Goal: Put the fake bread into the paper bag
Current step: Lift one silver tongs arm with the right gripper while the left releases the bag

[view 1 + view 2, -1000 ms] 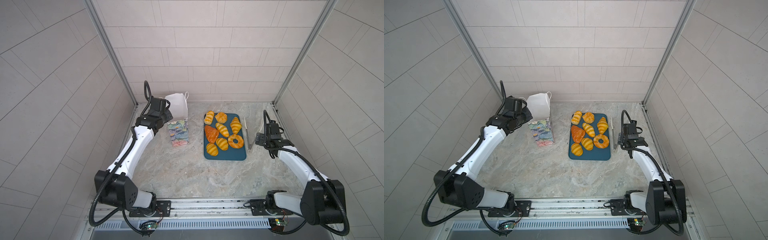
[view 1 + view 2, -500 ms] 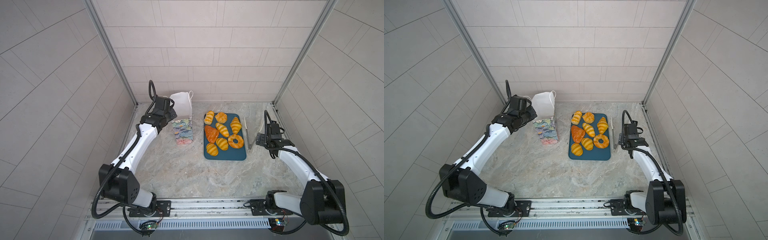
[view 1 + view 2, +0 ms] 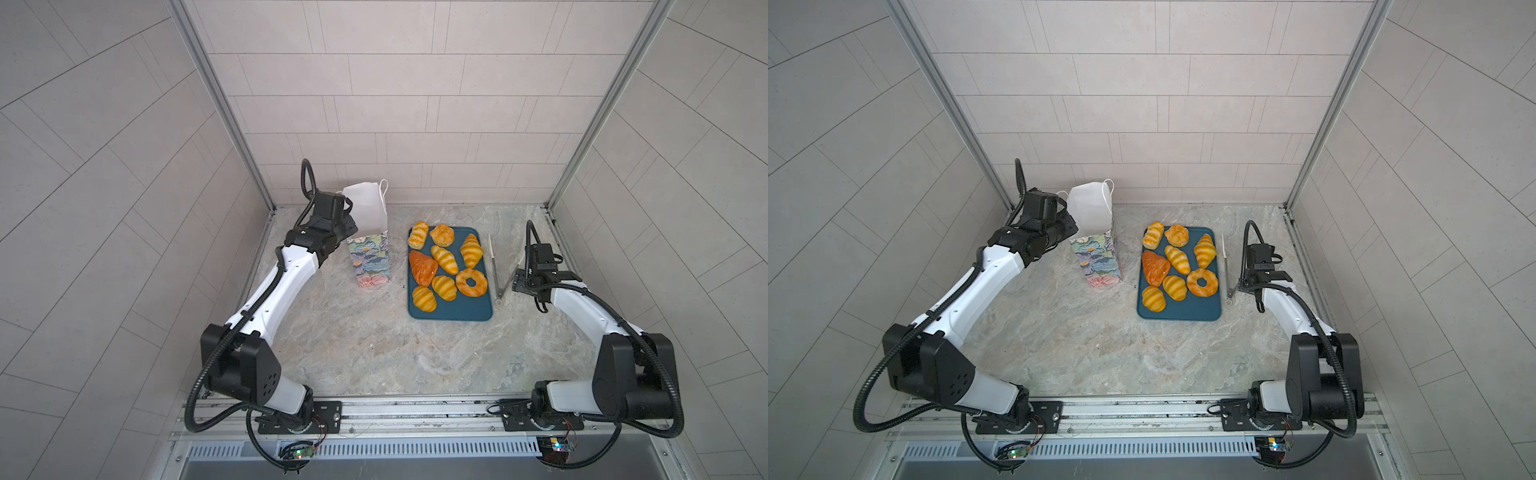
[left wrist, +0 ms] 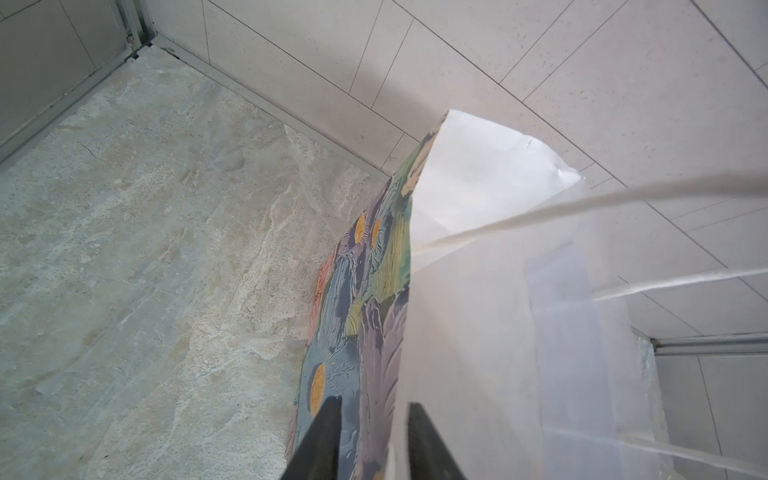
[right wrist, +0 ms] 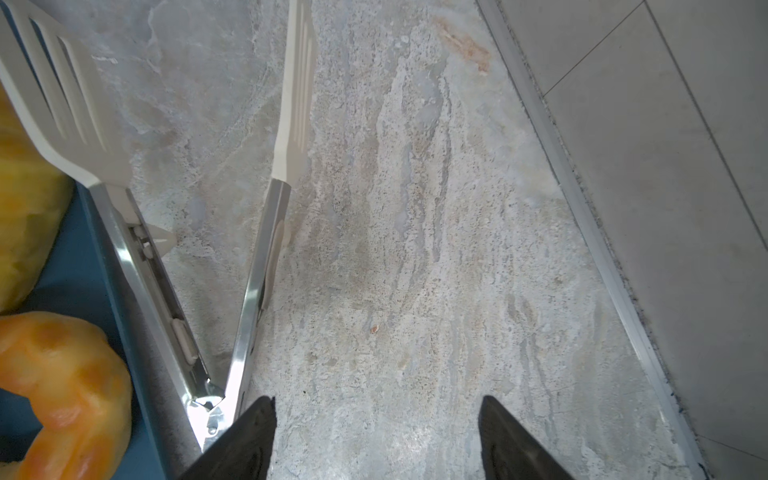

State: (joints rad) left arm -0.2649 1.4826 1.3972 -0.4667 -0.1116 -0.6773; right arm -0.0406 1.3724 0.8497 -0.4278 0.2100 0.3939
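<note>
Currently, the paper bag (image 3: 371, 257) (image 3: 1098, 257) stands upright on the table (image 3: 374, 340) at about 10 o'clock from the table's centre. Its mouth is open and its white lining is visible.

The left gripper (image 4: 374, 403) is positioned at the bag's upper rim, on the bag's 9 o'clock side. In the left wrist view its two fingers straddle one bag wall, one on the printed face and one on the white inside. The jaws stand narrowly parted. Whether either pad touches the paper cannot be told.

The fake bread (image 3: 444, 258) (image 3: 1177, 259), eight pieces, lies on the teal tray (image 3: 453, 309) at 3 o'clock from the bag, well apart from the left gripper.

The right gripper (image 5: 376, 399) is low over the table at 3 o'clock from the tray. Its jaws are spread wide with only bare table between them.

The tongs (image 3: 494, 270) (image 5: 262, 270) lie spread in a V between the tray and the right gripper, with the hinge just beside one finger.

The ring doughnut (image 3: 460, 283) (image 5: 70, 365) is the bread piece nearest the right gripper, at 9 o'clock from it.
</note>
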